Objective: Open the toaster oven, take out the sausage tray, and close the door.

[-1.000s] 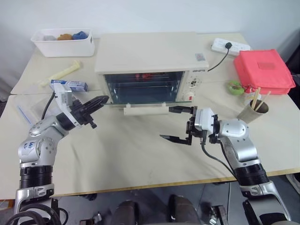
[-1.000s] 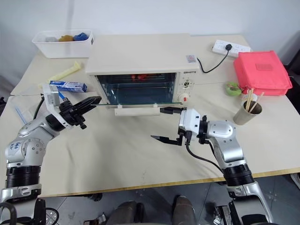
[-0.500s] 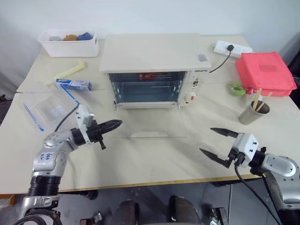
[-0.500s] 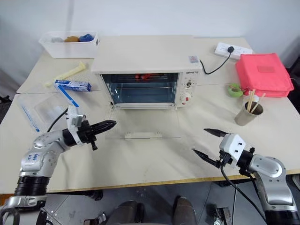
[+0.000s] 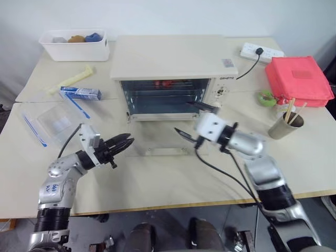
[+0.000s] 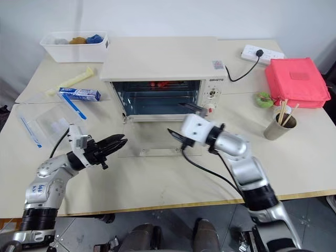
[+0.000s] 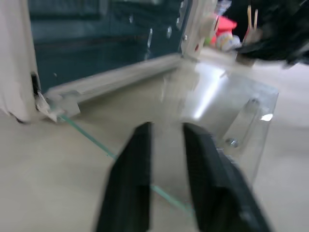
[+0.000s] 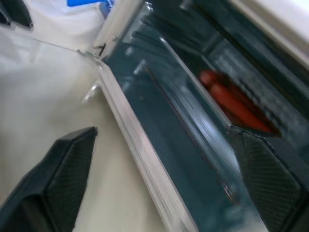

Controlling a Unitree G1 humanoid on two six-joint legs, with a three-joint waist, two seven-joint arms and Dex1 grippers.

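Inside the oven, my right wrist view showed sausages; door lay flat; both grippers, right and left, gaped empty.

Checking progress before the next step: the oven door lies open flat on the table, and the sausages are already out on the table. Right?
Not quite. The door does lie open flat, but the sausages are inside the toaster oven, near the back. The right wrist view shows them there, beyond the open right hand.
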